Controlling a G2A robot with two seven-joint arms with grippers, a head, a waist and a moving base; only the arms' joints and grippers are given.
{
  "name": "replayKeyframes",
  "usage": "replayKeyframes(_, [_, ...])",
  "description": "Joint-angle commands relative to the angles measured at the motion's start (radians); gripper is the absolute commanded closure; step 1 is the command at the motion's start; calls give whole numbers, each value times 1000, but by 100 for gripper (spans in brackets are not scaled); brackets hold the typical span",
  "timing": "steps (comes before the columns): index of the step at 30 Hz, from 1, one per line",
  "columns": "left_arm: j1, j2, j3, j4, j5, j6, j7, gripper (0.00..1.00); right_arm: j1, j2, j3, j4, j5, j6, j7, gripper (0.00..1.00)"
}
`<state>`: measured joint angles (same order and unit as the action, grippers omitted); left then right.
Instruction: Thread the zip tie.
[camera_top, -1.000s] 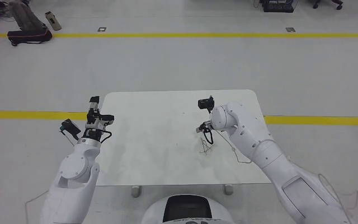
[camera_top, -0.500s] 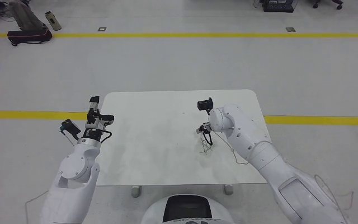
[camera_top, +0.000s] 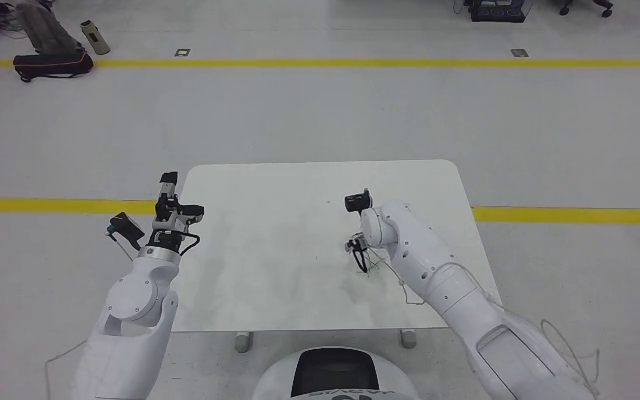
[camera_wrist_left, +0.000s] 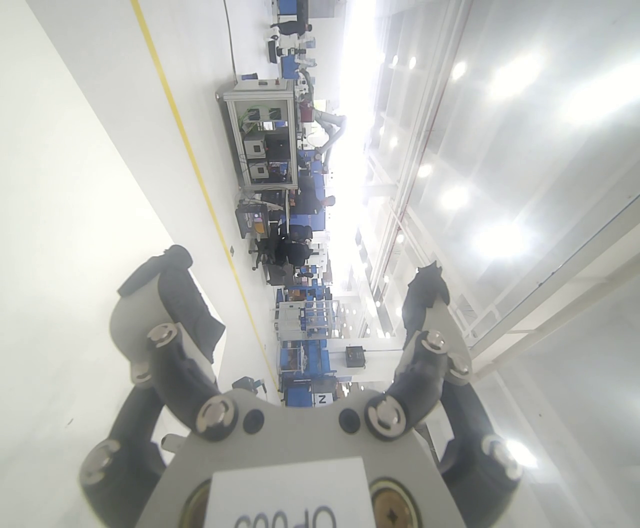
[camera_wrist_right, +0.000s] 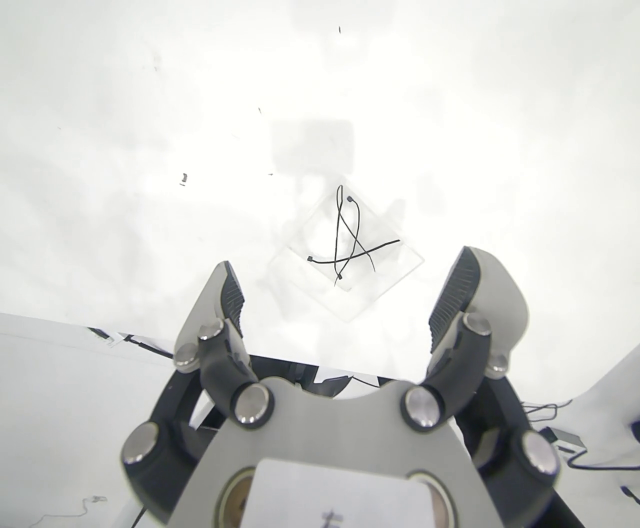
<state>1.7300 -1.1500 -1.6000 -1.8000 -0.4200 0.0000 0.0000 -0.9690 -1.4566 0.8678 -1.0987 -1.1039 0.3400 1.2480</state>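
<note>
We see the zip ties lying crossed in a clear tray on the right half of the desk. Our right pincer hangs above them, wide open and empty, likely lined up to pick one. Our left pincer, equally open and empty, sits by the left edge, probably kept free for the threading.

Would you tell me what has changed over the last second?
The right gripper, open, shifted slightly toward the middle of the table and nearer the robot, above the zip ties; nothing was grasped. The left gripper stayed open at the table's left edge; the zip ties did not move.
</note>
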Motion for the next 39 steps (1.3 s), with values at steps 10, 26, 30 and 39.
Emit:
replayKeyframes(10, [0, 0, 0, 0, 0, 0, 0, 0, -9, -15, 18, 1, -28, 0, 1, 0])
replayKeyframes(26, [0, 0, 0, 0, 0, 0, 0, 0, -77, -80, 124, -8, -145, 0, 49, 0])
replayKeyframes(30, [0, 0, 0, 0, 0, 0, 0, 0, -87, -104, 165, -13, -197, 0, 71, 0])
replayKeyframes(39, [0, 0, 0, 0, 0, 0, 0, 0, -88, -104, 169, 19, -245, 0, 57, 0])
